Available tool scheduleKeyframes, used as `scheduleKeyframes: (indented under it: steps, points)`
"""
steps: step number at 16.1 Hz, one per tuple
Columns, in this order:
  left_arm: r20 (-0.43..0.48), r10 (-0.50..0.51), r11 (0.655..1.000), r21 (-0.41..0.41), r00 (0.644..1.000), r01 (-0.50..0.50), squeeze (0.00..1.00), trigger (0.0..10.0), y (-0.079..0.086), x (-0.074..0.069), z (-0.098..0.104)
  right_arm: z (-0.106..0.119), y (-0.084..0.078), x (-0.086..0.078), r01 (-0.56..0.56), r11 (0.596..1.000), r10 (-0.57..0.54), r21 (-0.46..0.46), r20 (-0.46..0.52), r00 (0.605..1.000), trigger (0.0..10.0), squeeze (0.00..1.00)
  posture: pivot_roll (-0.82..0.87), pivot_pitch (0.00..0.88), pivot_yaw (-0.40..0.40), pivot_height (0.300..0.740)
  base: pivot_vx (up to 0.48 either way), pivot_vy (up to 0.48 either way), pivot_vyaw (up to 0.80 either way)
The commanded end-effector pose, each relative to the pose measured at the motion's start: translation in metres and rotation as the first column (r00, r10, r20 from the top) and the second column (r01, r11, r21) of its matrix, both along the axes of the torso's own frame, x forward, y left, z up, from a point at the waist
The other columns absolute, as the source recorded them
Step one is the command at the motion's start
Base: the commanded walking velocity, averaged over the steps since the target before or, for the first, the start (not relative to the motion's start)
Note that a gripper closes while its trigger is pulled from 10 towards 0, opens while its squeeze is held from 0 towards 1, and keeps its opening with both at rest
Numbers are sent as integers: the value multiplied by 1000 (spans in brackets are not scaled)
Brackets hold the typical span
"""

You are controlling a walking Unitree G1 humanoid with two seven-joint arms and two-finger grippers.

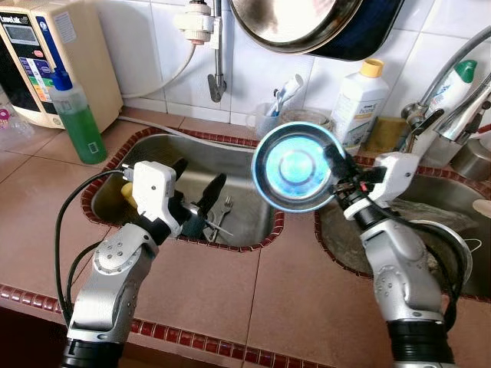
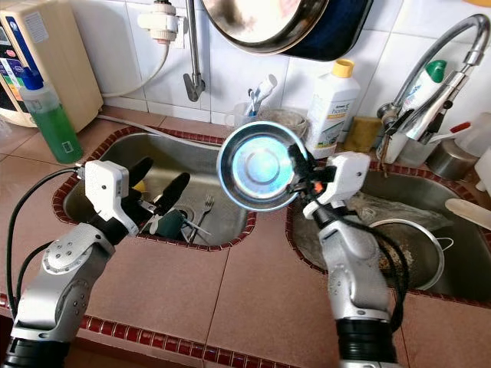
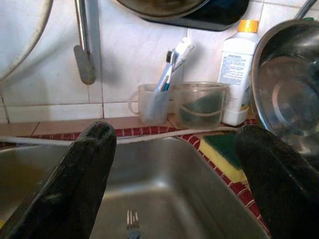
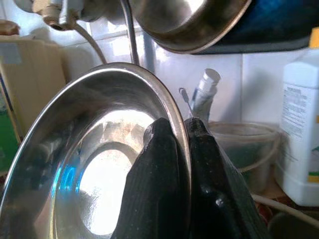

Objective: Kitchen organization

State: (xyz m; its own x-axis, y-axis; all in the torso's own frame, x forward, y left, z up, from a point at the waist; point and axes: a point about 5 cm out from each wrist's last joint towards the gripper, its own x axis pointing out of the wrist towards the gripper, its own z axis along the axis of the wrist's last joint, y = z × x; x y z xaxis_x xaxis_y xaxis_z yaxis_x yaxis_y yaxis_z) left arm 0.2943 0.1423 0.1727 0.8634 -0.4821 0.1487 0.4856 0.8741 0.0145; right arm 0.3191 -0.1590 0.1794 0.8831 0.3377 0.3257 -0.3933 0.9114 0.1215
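Green soap bottle (image 1: 79, 116) stands on the tiled desk (image 1: 222, 295) at far left. The left gripper (image 1: 198, 186) hovers over the left sink (image 1: 245, 211), fingers spread apart, a fork (image 1: 224, 211) below. The right gripper (image 1: 336, 165) pinches a steel bowl's (image 1: 295, 166) rim, holding it upright between both sinks.

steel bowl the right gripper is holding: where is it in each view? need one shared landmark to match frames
Left eye view: steel bowl right of centre, above the ridge between the two sinks, rim pinched by the right gripper.
Right eye view: bowl at centre.
Left wrist view: bowl at the right edge.
Right wrist view: bowl fills the left and centre.
Shared landmark: white bottle with the yellow cap, behind the bowl.
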Motion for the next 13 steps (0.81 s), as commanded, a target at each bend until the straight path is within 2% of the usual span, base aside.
scheduleKeyframes:
  steps: [1,8,11,13]
  points:
    - [-2,-2,1000,9,1000,2,0,10000,-1,1,1,4,0,-1,7,1000,-7,-6,26,1000,10000,0,-114,0,-13,740,0,281,0]
    - [-19,4,1000,22,1000,-3,0,10000,0,-1,-2,3,3,-1,-3,1000,4,-19,29,1000,10000,0,-105,4,-14,740,0,337,0]
    - [-23,-8,998,70,1000,10,0,10000,-4,-2,-5,2,4,-1,-7,1000,8,-25,26,1000,10000,0,-106,7,-13,740,0,0,0]
    - [-28,-21,997,74,999,23,0,10000,-5,-4,-7,1,4,-1,-7,1000,8,-29,22,1000,10000,0,-106,7,-13,740,0,0,0]
